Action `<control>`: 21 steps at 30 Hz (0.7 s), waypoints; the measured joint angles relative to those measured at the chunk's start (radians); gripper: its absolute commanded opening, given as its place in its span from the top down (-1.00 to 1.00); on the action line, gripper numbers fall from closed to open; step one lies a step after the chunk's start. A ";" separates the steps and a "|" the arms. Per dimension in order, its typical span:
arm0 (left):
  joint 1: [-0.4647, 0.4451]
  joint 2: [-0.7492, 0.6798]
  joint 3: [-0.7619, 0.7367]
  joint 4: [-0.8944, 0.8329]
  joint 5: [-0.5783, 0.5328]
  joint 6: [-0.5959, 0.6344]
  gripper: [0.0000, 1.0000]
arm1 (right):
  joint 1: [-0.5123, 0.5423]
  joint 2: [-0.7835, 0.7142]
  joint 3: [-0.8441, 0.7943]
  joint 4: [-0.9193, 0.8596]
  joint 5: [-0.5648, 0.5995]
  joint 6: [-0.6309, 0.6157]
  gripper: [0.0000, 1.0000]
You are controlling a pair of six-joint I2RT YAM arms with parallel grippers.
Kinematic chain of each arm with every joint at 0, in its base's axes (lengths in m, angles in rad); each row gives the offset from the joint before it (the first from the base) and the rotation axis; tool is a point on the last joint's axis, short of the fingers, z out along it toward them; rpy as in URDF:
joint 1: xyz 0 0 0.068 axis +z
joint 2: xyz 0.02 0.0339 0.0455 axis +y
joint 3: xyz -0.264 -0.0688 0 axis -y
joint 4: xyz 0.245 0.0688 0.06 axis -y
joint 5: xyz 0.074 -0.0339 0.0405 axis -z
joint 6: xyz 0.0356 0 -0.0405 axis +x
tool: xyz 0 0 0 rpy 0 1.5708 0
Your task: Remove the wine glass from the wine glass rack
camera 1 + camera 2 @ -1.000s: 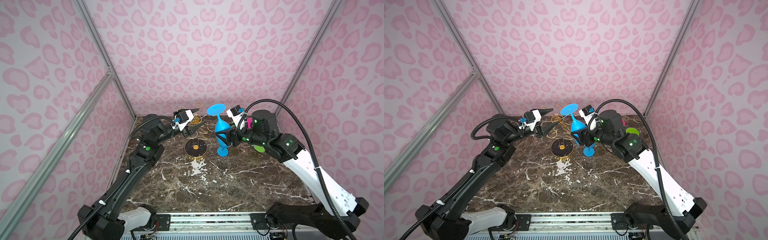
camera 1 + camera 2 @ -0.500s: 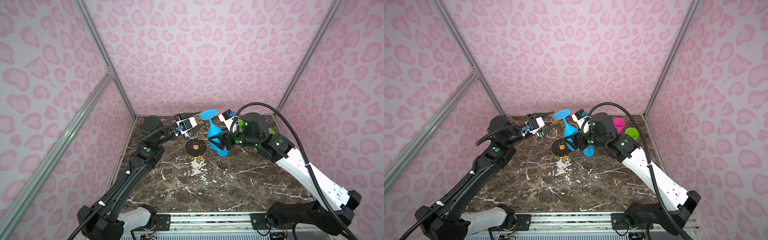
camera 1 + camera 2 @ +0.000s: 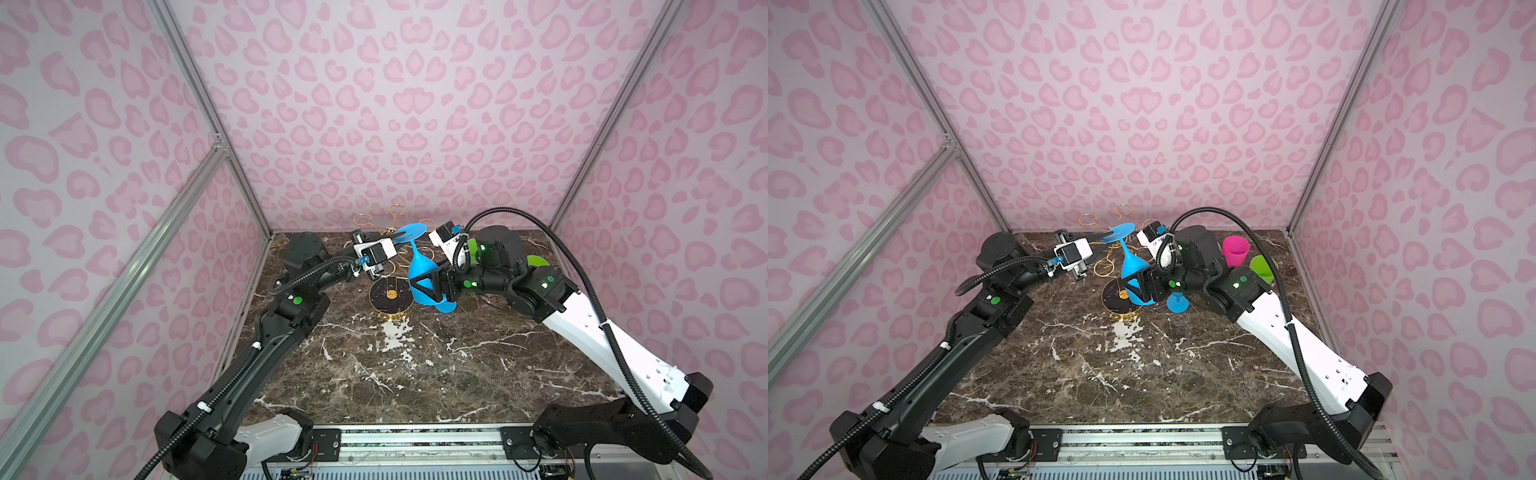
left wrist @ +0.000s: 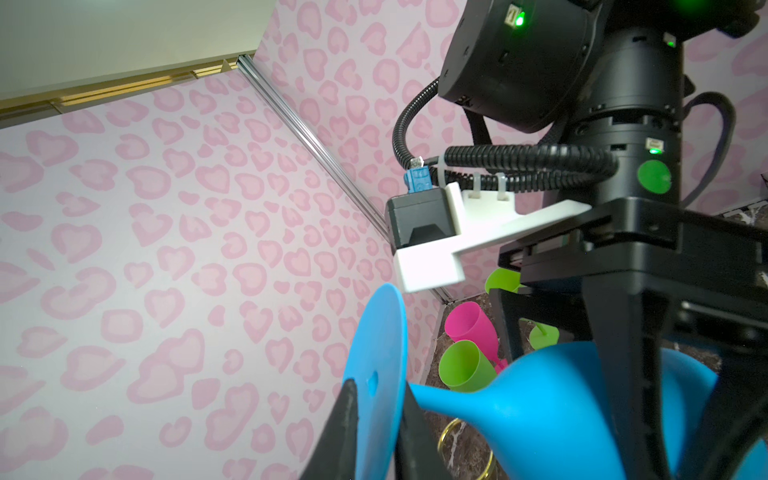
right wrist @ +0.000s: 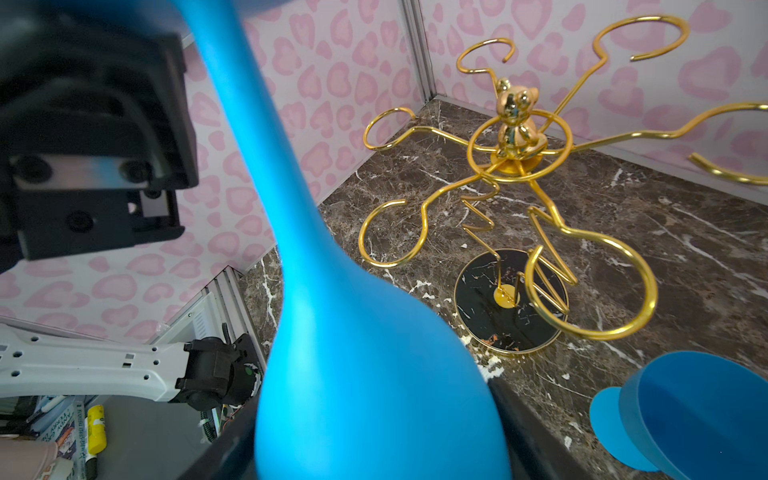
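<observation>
Above the marble table (image 3: 415,374): we find the wine glass (image 3: 419,266) upside down and tilted, foot up and bowl down, clear of the tabletop and just beside the wine glass rack (image 5: 515,166). In the right wrist view every gold loop in sight is empty, and the stem passes through none of them.
Right gripper (image 3: 434,286): its jaws straddle the rounded bowl and press on it from two sides. We judge that it carries the weight.
Left gripper (image 4: 376,415): it pinches the rim of the flat foot, with one finger on each face of the disc.
Step in hand: we read this as steadying the freed glass with both arms before it is carried off and set down.
How to do it well: we would keep the bowl grip firm until the foot pinch proves sure. The two arms should move as one, so that the thin stem is neither bent nor twisted. The glass should travel away from the loops, not across them.
Risks: the foot is thin and smooth and may slide out, and the bowl may squeeze out of the jaws.
Neighbour: another blue glass (image 3: 1177,302) sits on the table near the rack's base, so we would give it room.
</observation>
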 measured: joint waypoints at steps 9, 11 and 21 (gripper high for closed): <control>0.003 -0.020 -0.004 -0.035 -0.055 0.024 0.94 | 0.000 -0.028 -0.034 0.049 -0.009 0.022 -0.43; 0.003 -0.027 -0.009 -0.040 -0.071 0.008 0.94 | -0.001 -0.047 -0.057 0.078 -0.011 0.026 -0.57; 0.016 -0.036 -0.011 -0.044 -0.188 -0.161 0.94 | -0.055 -0.174 -0.142 0.183 -0.052 0.045 -0.96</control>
